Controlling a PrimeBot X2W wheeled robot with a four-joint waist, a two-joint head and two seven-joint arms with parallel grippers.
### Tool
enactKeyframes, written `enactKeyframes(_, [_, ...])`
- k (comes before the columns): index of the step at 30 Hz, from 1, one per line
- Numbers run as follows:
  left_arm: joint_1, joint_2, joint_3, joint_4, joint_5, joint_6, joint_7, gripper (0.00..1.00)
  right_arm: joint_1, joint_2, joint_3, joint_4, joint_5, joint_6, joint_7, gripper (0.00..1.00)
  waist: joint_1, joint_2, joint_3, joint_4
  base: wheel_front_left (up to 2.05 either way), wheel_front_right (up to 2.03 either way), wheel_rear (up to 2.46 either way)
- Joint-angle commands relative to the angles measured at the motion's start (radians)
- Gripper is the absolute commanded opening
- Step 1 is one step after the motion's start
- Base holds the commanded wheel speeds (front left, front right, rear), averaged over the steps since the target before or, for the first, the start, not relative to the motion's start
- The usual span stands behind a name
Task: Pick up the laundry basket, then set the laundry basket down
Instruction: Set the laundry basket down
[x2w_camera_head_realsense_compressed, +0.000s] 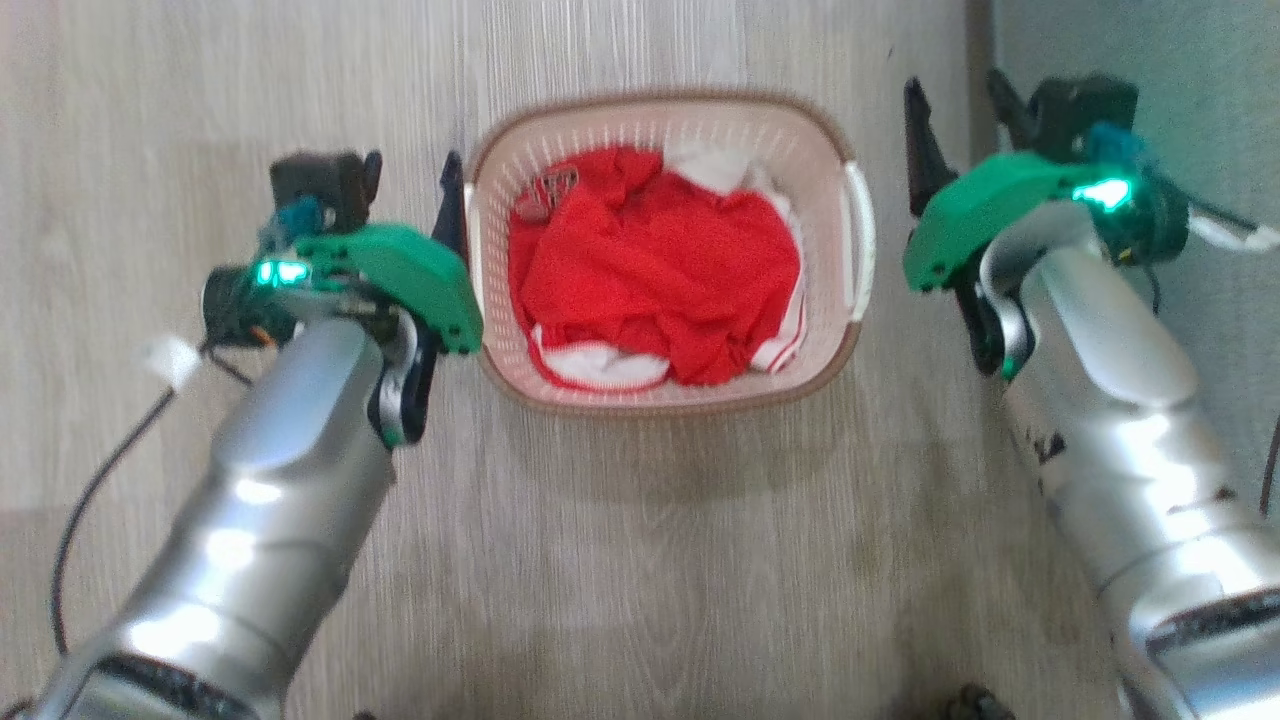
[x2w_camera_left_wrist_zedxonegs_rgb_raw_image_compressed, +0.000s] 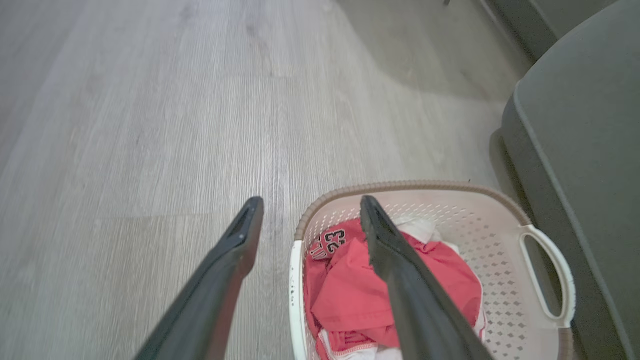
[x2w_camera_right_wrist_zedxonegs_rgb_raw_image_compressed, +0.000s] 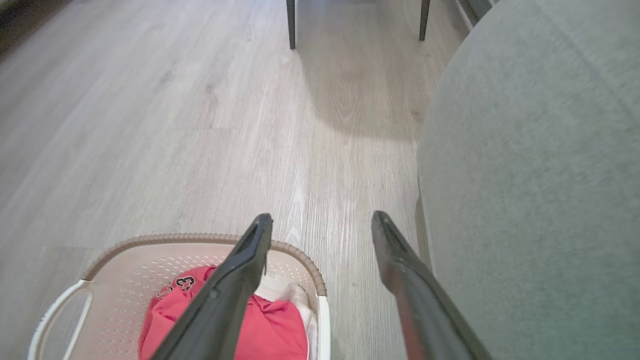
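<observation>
Two hands, one at either side of a small rounded-rectangular cream-white perforated plastic laundry basket with a brown woven-look rim and white side handles. Rests on the pale grey wood-look floor, holding a crumpled red garment and some white cloth; number 23 readable on the red fabric in the left wrist view. Left hand released and empty, long dark fingers spread, just above and beside the basket's left edge; seen from its wrist, one finger crosses the clothes and the other bare floor, clear of the rim. Right hand likewise released and empty, near the right handle yet apart from it, a strip of floor between. Beyond the right arm, a large grey fabric-covered furniture piece; farther off, two thin dark furniture legs.
</observation>
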Motion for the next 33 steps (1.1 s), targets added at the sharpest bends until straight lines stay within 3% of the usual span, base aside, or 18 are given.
enactKeyframes(1, [0.034,0.038,0.061,-0.060,0.044,0.007,-0.010,1.00,0.053,0.019,0.006,-0.055,-0.010,-0.002,-0.013,1.00,0.0001,-0.0001,-0.107,-0.005,0.00,0.00,0.00])
enactKeyframes(7, [0.212,0.028,0.202,-0.263,0.207,-0.021,-0.010,1.00,0.202,0.019,-0.021,-0.195,-0.015,-0.002,-0.013,1.00,0.0001,-0.0001,-0.236,0.007,0.00,0.00,0.00])
enactKeyframes(16, [0.450,-0.016,0.355,-0.469,0.362,-0.061,-0.010,1.00,0.408,0.019,-0.070,-0.397,-0.054,-0.002,-0.013,1.00,0.0001,-0.0001,-0.375,0.025,0.00,0.00,0.00])
enactKeyframes(33, [0.784,-0.050,0.509,-0.720,0.481,-0.056,-0.010,1.00,0.724,0.019,-0.121,-0.694,-0.103,-0.002,-0.013,1.00,0.0001,-0.0001,-0.525,0.044,0.00,0.00,0.00])
